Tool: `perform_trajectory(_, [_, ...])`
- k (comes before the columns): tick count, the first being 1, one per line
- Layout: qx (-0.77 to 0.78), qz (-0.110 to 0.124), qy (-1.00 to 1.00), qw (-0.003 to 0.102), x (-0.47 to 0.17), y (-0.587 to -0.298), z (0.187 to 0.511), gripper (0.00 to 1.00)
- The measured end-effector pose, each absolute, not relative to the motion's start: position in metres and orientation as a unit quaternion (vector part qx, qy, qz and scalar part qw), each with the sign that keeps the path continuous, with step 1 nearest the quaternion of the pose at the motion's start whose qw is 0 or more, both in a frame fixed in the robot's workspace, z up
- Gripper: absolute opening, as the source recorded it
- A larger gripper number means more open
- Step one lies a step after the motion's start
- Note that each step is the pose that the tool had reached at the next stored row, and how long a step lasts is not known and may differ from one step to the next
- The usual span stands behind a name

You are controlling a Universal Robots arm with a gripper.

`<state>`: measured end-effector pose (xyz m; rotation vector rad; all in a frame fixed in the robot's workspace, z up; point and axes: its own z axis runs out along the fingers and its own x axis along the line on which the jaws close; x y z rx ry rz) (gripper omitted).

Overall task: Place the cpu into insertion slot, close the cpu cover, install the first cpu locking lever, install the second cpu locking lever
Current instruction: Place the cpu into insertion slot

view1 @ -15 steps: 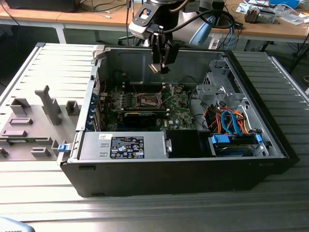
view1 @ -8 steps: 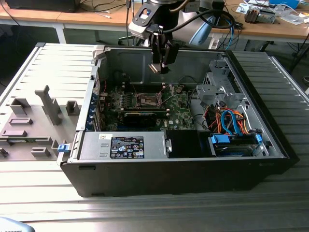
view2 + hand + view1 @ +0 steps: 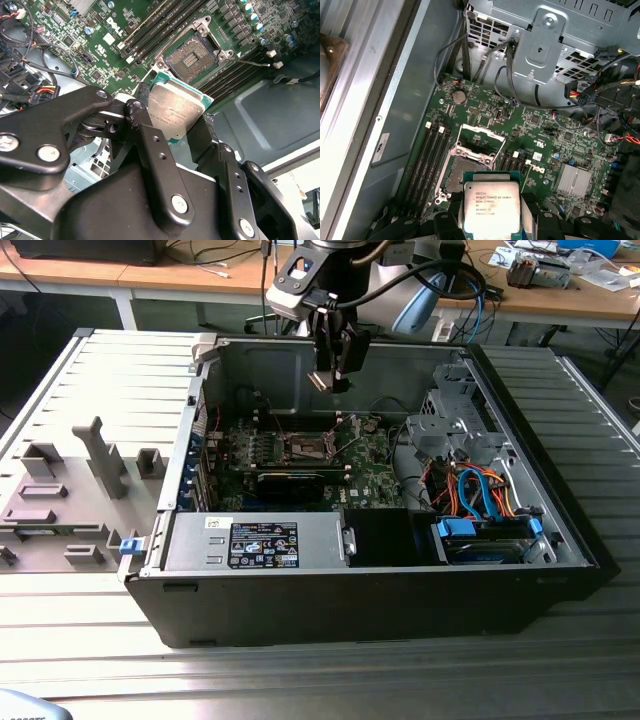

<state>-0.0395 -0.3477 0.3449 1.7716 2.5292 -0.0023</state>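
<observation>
Now, upper centre of the exterior view, the black hand (image 3: pixel 335 380) pinches the flat silvery square cpu (image 3: pixel 175 114) above the brownish-gold insertion slot (image 3: pixel 192 61).

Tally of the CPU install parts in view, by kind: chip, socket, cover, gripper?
Chip: 1, clamped in the gripper above the board
Socket: 1, contacts bare
Cover: 1, swung open
Gripper: 1
Total: 4
</observation>
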Motion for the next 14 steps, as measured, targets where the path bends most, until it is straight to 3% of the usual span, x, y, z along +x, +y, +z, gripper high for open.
perform_trajectory(14, [0.577,-0.001,0.816,0.027,-0.0395,-0.3477,0.3449,0.55])
